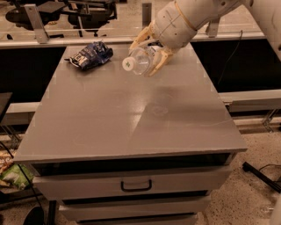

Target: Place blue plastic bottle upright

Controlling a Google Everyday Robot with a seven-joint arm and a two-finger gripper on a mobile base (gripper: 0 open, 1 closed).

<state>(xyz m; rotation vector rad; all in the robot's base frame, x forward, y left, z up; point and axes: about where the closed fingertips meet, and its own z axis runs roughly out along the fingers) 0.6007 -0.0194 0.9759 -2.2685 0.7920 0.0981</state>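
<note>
white robot arm (189,17) fills the upper right of the frame. its pincer (145,58), with tan fingers (159,61), is clamped on a small clear plastic bottle with white screw cap (138,60) in the upper middle of the frame. the bottle is in the air over the far part of the grey flat-topped desk (131,123), not touching it. it is tilted, nearly on its side. the cap end points left and a bit down, the base end is buried in the pincer. one finger sits over the top of the bottle, the other under it on the right side. label print can't be made out.

a crumpled blue and white foil snack bag (91,55) lies on the desk at upper left, near the far left corner, apart from bottle and pincer. the desk front has a grey drawer with dark handle (136,186) at bottom middle. dark office chairs (88,9) stand behind a rail at top left. speckled floor (246,193) shows at lower right.
</note>
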